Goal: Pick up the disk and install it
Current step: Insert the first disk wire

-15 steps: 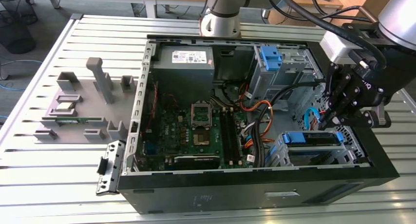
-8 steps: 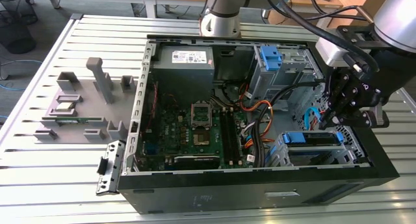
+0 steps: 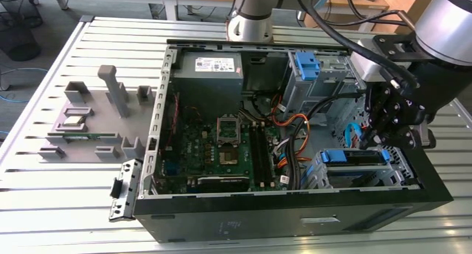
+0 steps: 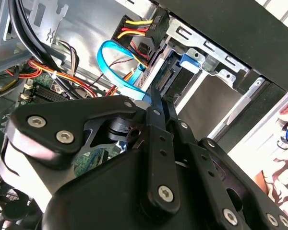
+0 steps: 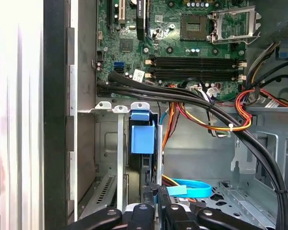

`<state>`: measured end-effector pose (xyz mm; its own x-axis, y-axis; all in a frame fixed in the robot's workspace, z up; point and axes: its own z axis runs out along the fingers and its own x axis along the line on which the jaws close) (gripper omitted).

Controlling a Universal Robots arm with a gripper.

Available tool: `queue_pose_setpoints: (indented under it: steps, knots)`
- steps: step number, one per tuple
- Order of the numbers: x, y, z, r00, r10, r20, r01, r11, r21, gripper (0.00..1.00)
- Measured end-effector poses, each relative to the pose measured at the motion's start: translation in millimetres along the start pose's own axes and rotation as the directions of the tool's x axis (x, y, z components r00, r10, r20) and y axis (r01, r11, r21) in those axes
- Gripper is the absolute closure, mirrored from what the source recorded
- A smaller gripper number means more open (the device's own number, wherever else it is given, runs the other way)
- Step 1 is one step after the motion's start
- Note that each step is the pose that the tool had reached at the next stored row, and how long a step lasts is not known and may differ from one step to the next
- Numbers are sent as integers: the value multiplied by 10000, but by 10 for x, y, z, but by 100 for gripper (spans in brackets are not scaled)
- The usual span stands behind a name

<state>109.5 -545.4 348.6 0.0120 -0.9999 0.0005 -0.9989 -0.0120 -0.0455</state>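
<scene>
one disk, edge-on in the drive cage, gripper at its rear edge

the disk (image 5: 143,140), clipped in its blue bracket, sits in a slot of the metal drive cage (image 5: 120,143), toward the exterior view's right inside the open computer case. the gripper (image 5: 155,203) stands right behind it, fingers pressed together at the disk's back edge; i cannot tell whether they clamp it or merely touch it. to seat it well, i judge the push should run straight along the cage rails, with no tilt, so the bracket's clips catch evenly on both sides. the blue data cable (image 5: 192,188) loops just beside the fingers, and the black cable bundle (image 5: 182,93) crosses past the cage's far end; both want keeping out of the slot.
</scene>
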Motion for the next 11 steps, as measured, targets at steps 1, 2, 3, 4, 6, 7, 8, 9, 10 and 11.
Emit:
queue_pose_setpoints:
  steps: [1, 2, 3, 4, 6, 7, 8, 9, 10, 11]
  knots:
    - [3, 7, 2, 10000, -1, 2, 1, 10000, 21, 84]
    - [8, 13, 4, 10000, -3, 8, 3, 10000, 47, 84]
    - [17, 19, 8, 10000, -4, 16, 4, 10000, 76, 84]
    - [27, 23, 11, 10000, -7, 28, 6, 9999, 105, 84]
    - [48, 29, 15, 10000, -8, 84, 7, 9998, 178, 84]
    - [58, 32, 16, 9999, -8, 120, 5, 9998, 215, 84]
    - [68, 35, 17, 9999, -7, 162, 3, 9997, 252, 84]
    - [79, 39, 18, 9998, -5, 211, -1, 9996, 289, 84]
    - [88, 43, 18, 9997, -4, 263, -5, 9995, 325, 84]
    - [95, 48, 19, 9995, -3, 327, -9, 9993, 363, 84]
